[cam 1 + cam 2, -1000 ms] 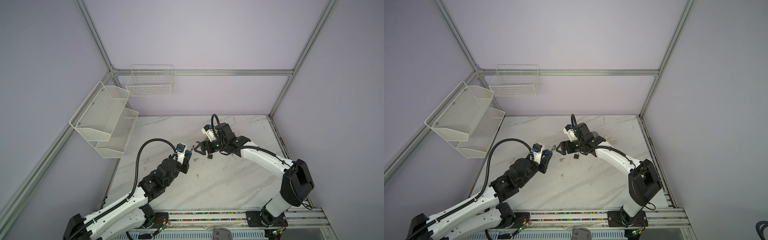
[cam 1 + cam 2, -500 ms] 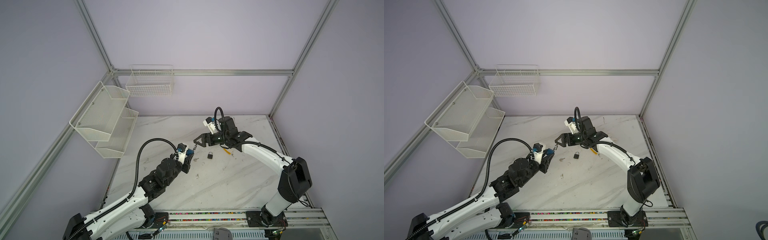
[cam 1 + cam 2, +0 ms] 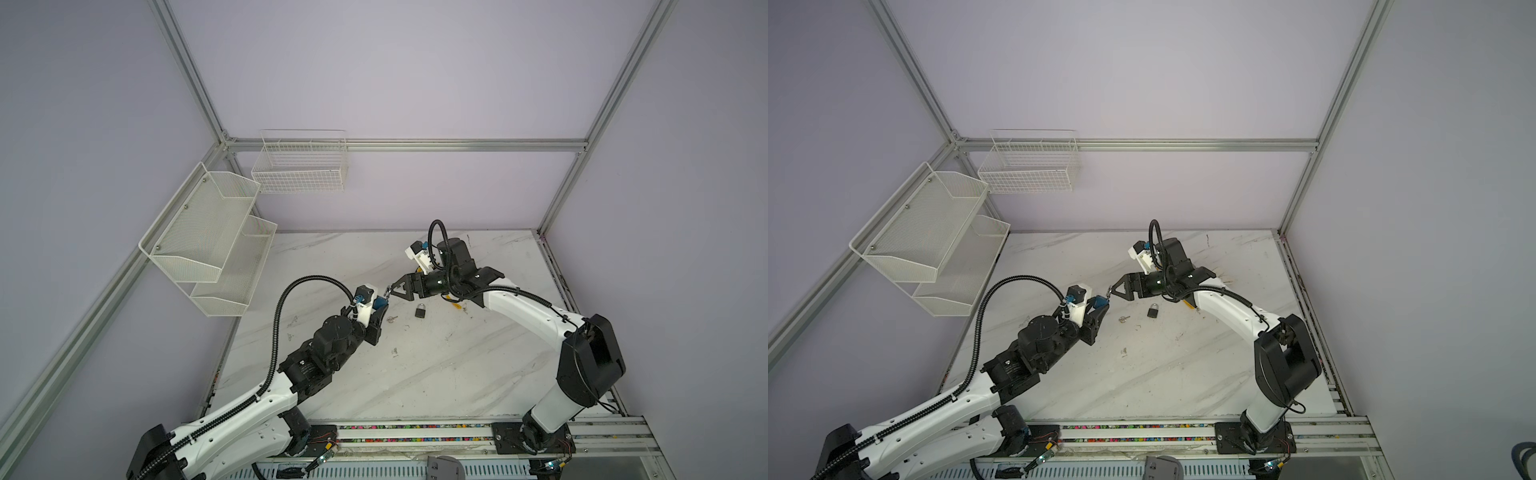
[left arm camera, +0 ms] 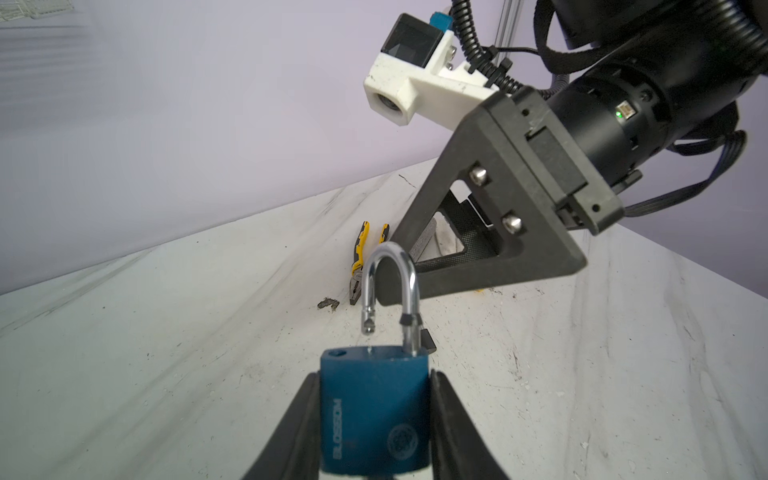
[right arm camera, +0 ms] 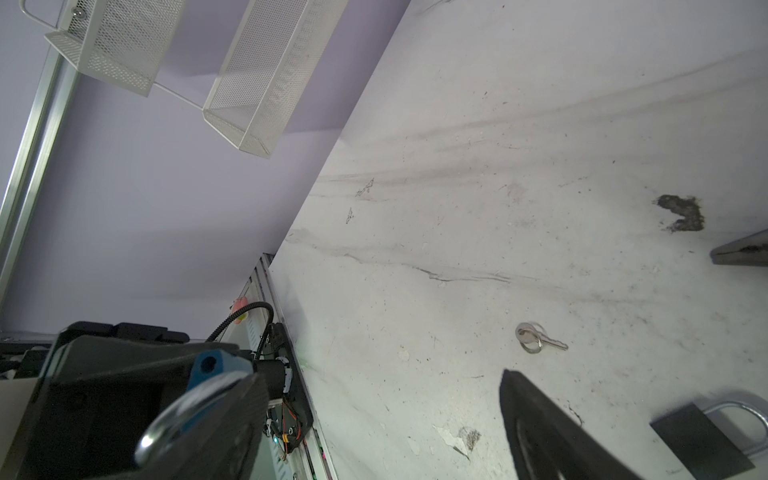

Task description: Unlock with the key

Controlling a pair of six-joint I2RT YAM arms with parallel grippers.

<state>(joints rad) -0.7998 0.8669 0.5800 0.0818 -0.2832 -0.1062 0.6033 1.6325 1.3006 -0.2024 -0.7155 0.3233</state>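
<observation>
The left gripper (image 3: pixel 379 306) clenches the blue padlock (image 4: pixel 374 415) by its body, the shackle (image 4: pixel 390 259) open and pointing to the right gripper (image 3: pixel 390 290), which is released with jaws wide beside it, while the key (image 3: pixel 392 319) lies flat on the table (image 3: pixel 415 374) just under both, its length running toward the black padlock (image 3: pixel 420 310).

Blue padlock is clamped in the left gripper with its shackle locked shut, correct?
Not quite. The blue padlock is clamped in the left gripper, but its shackle is open, not locked shut. The left wrist view shows one leg hanging free above the body.
</observation>
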